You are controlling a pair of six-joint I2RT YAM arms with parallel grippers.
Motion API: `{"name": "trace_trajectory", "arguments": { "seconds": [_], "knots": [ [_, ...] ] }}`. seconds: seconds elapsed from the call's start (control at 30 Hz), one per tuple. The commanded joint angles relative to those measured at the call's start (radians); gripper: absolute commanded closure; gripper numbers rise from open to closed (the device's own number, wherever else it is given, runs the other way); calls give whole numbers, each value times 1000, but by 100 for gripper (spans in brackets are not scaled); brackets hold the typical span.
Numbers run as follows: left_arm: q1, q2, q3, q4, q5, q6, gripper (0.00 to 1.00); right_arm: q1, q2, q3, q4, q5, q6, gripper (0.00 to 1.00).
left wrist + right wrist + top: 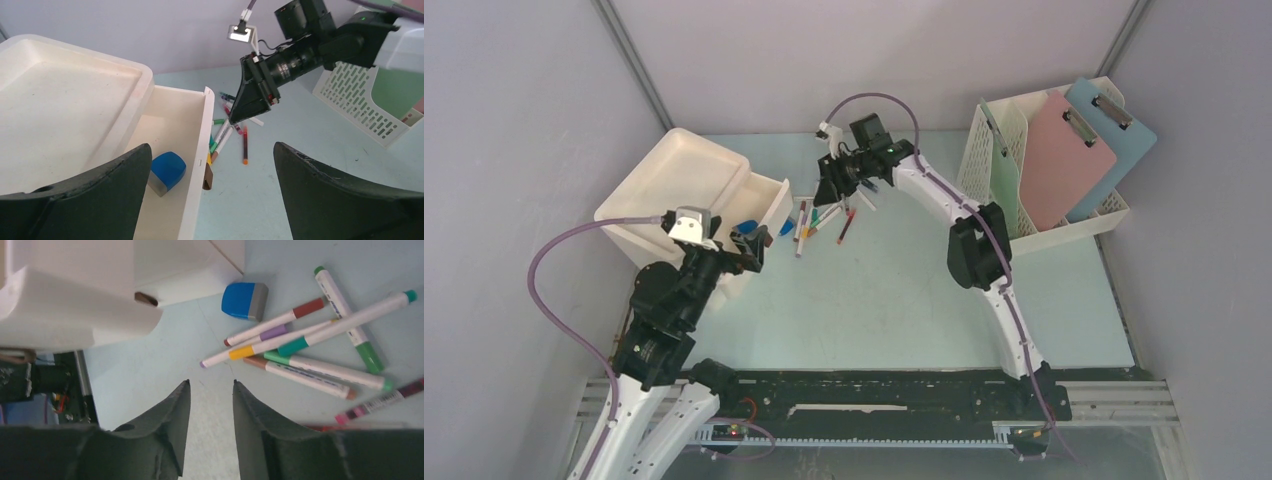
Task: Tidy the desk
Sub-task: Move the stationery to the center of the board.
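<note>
The desk (pixel 894 290) is a pale mint-green tabletop. Several markers (pixel 822 222) lie in a loose pile beside the open drawer (pixel 769 200) of a white bin (pixel 674 180). They also show in the left wrist view (pixel 227 132) and the right wrist view (pixel 310 340). A blue eraser (pixel 167 172) lies in the drawer. In the right wrist view a blue eraser (pixel 244 301) lies on the desk by the bin; I cannot tell if it is the same one. My left gripper (pixel 211 145) is wide open and empty, straddling the drawer front. My right gripper (pixel 210 382) hovers over the markers, narrowly open and empty.
A white perforated file rack (pixel 1044 170) at the back right holds a pink clipboard (pixel 1064 160), a blue clipboard (pixel 1114 140) and a green folder (pixel 1004 170). Grey panels wall the desk. A black rail (pixel 874 390) runs along the front edge.
</note>
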Motion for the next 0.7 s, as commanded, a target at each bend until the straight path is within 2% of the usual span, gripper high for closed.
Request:
{"name": "trace_trajectory", "arguments": {
  "seconds": [0.0, 0.03, 0.1, 0.2, 0.33, 0.47, 0.67],
  "knots": [
    [15, -7, -15, 37, 3, 0, 0, 13, 74, 90, 144, 10, 263, 64],
    [18, -6, -16, 37, 3, -1, 0, 14, 98, 110, 168, 3, 316, 71],
    [23, -6, -16, 37, 3, 1, 0, 18, 142, 145, 223, -12, 424, 77],
    [32, -2, -16, 37, 2, 1, 0, 32, 188, 152, 323, 1, 618, 79],
    [46, 1, -17, 37, 8, 1, 0, 59, 250, 166, 412, 65, 779, 80],
    [61, 6, -18, 39, 14, 0, 0, 95, 311, 265, 371, 207, 802, 84],
    [82, 13, -18, 40, 26, -3, 0, 140, 366, 343, 360, 444, 849, 100]
  ]
}}
